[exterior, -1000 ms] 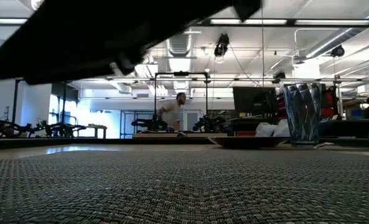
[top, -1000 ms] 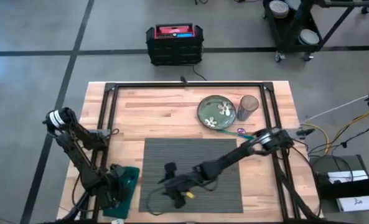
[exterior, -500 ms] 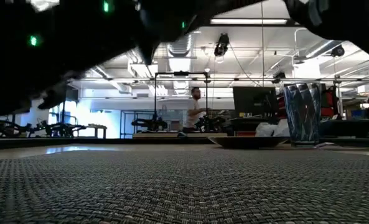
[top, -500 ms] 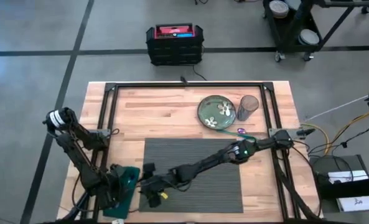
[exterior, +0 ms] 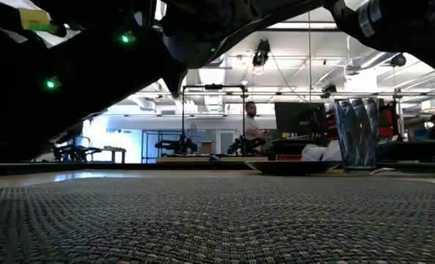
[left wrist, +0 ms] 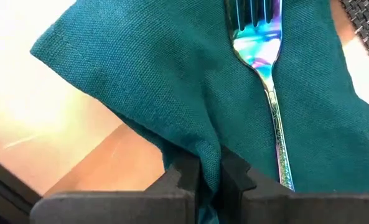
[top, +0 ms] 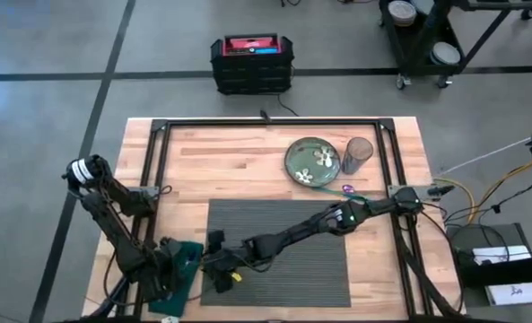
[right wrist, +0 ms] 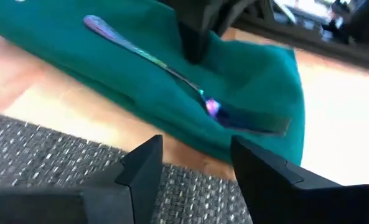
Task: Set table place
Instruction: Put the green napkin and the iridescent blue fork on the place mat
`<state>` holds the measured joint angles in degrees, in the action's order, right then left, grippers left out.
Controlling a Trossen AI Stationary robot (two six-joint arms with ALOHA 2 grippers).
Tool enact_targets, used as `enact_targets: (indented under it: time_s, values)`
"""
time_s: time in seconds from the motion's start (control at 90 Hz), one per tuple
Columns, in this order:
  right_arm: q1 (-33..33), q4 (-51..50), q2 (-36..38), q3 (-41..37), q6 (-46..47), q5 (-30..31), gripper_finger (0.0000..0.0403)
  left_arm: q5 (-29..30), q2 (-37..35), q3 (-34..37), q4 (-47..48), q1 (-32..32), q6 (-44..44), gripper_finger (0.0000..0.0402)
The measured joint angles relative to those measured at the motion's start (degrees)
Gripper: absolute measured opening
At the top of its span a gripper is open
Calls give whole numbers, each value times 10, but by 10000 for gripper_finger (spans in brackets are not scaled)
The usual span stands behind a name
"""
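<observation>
1. high view shows the light-wood bench [top: 230, 161] with its black frame rail, carrying everything else.
2. the dark grey ribbed placemat [top: 283, 224] lies flat on the near middle of the bench; in the low view its weave [exterior: 217, 220] fills the foreground.
3. the right arm reaches from the bench's right side across the placemat, and the right claw [top: 219, 274] sits over the mat's left edge, just beside the napkin; the right wrist view shows its fingers [right wrist: 140, 168] spread apart, holding nothing.
4. the dark green cloth napkin [top: 183, 269] lies on the bench just left of the placemat, mostly flat, gathered only where the left claw pinches it.
5. the left claw [top: 162, 278] is down at the napkin's near left part; the left wrist view shows its fingers [left wrist: 184, 177] pinched together on a fold of the napkin.
6. a green flowered plate [top: 312, 161] sits on the bench beyond the placemat's far right corner, with a dark glass tumbler [top: 358, 154] just beside it on the right.
7. an iridescent fork [left wrist: 265, 81] lies on the napkin.
</observation>
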<state>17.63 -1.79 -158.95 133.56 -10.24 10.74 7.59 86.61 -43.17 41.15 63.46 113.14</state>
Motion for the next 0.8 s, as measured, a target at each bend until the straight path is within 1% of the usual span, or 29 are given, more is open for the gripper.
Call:
enact_targets:
  time_s: [0.156,0.344,0.456,0.556,0.6,0.644,0.711,0.8]
  values:
    - [-6,14,-6,0,-14,26,162,10,0,-1,-2,0,-1,7]
    - [-19,10,-7,0,-4,28,150,15,-1,-1,-3,0,-2,7]
    - [-19,-30,6,0,29,29,138,20,-4,-9,9,0,-2,6]
    - [-14,-84,36,-1,52,27,136,28,-9,-24,18,-1,-7,8]
    - [-14,-106,52,-1,65,23,139,26,-10,-25,15,-1,-10,14]
    - [-12,-137,68,-1,78,21,145,9,-12,-24,26,-1,-11,24]
    - [-13,-175,87,0,98,9,157,-19,-23,-22,42,-1,-10,49]
    - [-13,-219,103,0,123,-2,175,-26,-51,-29,61,-1,11,88]
